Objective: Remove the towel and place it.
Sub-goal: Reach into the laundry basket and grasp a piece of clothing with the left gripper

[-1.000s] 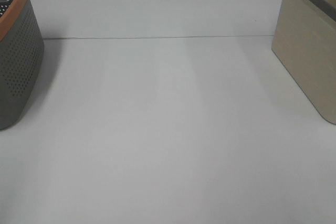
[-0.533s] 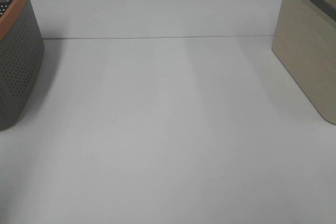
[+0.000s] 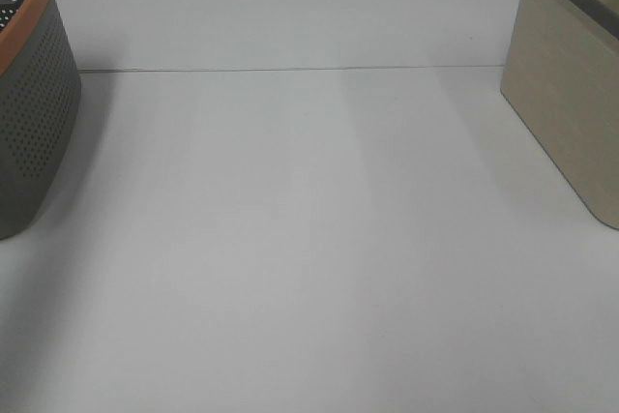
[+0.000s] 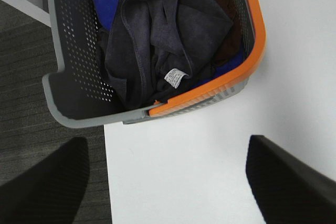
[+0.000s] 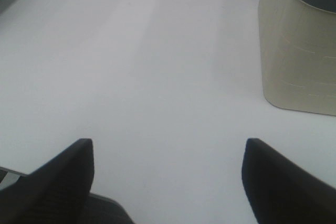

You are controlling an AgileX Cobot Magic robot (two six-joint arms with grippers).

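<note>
The towel (image 4: 157,40), a dark soft cloth with hemmed edges and a small white tag (image 4: 176,77), lies crumpled in a grey perforated basket with an orange rim (image 4: 252,51). Blue and brown cloths lie beside it in the basket. My left gripper (image 4: 168,182) is open and hovers above the table near the basket's corner, apart from the towel. My right gripper (image 5: 168,182) is open and empty above the bare white table. In the exterior high view the basket (image 3: 29,94) stands at the left edge; neither gripper shows there.
A beige bin with a dark rim (image 3: 571,94) stands at the right and shows in the right wrist view (image 5: 299,45) too. The white table (image 3: 309,239) lies between basket and bin. The table's edge and grey floor (image 4: 31,119) are beside the basket.
</note>
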